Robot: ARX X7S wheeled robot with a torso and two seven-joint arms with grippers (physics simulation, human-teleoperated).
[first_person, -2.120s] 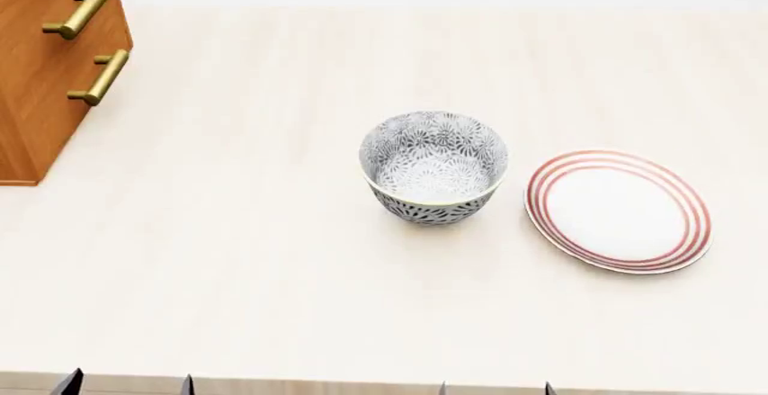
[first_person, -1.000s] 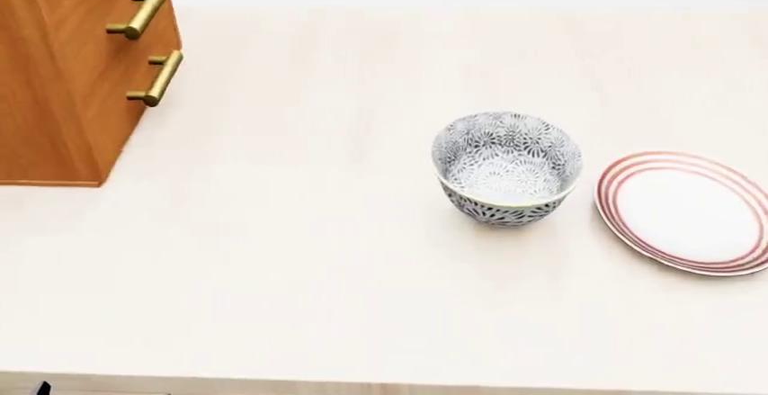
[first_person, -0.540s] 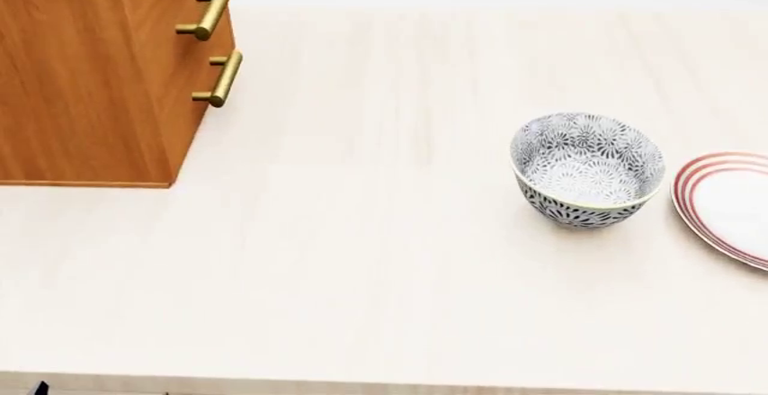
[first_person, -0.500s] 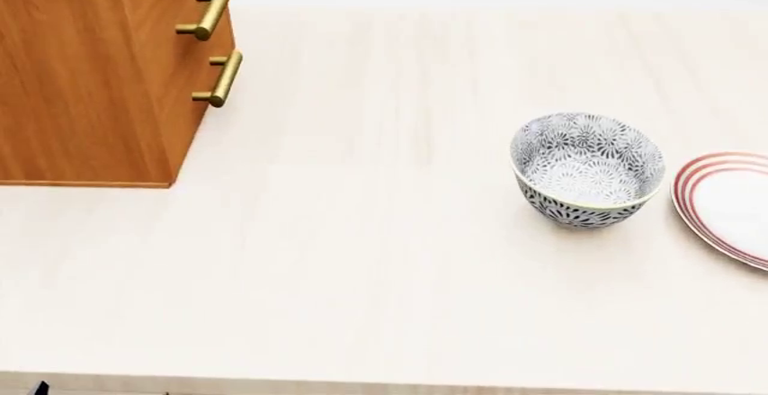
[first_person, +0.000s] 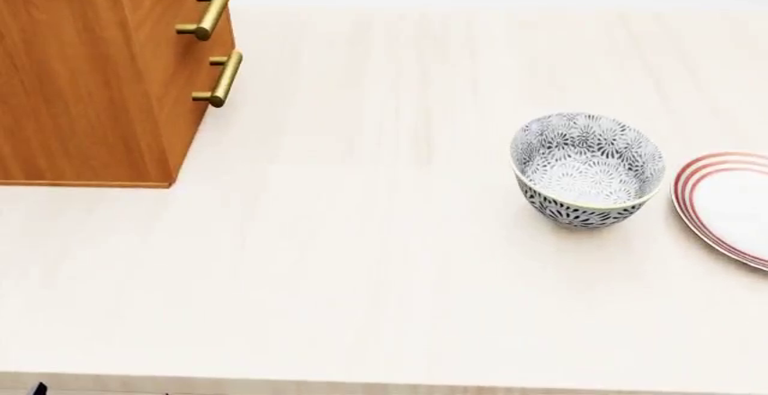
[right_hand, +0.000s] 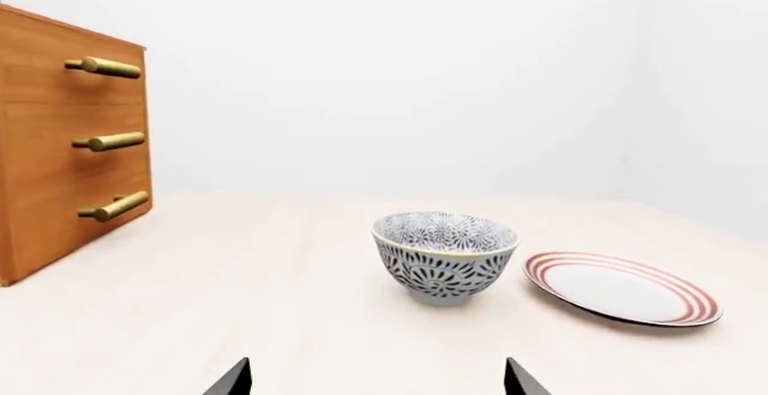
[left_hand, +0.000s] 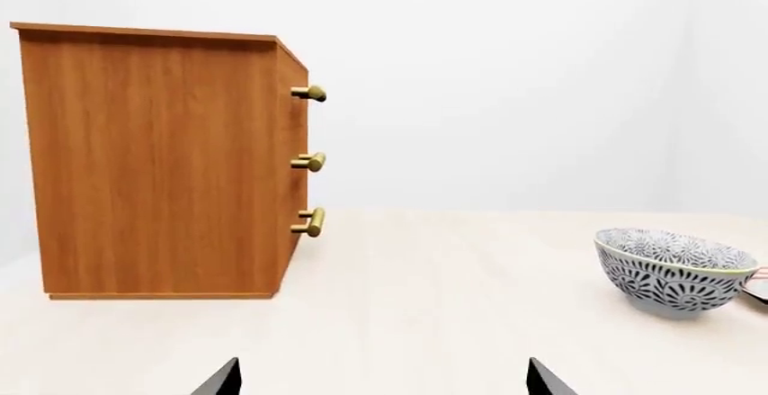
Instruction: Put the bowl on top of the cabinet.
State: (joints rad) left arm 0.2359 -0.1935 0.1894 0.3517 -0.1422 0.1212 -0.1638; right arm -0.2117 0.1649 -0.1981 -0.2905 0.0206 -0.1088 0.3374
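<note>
Bowl, the deep lace-patterned white ceramic one [first_person: 587, 169], looks rigid, breakable; I'd pinch its rim, both jaws parted, empty.

The cabinet [left_hand: 156, 161] looks like orange-brown wood with a fine vertical grain and a smooth, satin finish. Its three bar handles [right_hand: 106, 138] look like brushed brass, softly shining. The bowl [right_hand: 444, 255], ahead of the right gripper [right_hand: 376, 379], looks like glazed ceramic, white under a dense grey-black floral pattern, its pale rim faintly glossy. Beside it, the plate [right_hand: 621, 288] looks like smooth white ceramic with red rings. The tabletop [first_person: 360, 260] is pale, matt wood with faint streaky grain.
</note>
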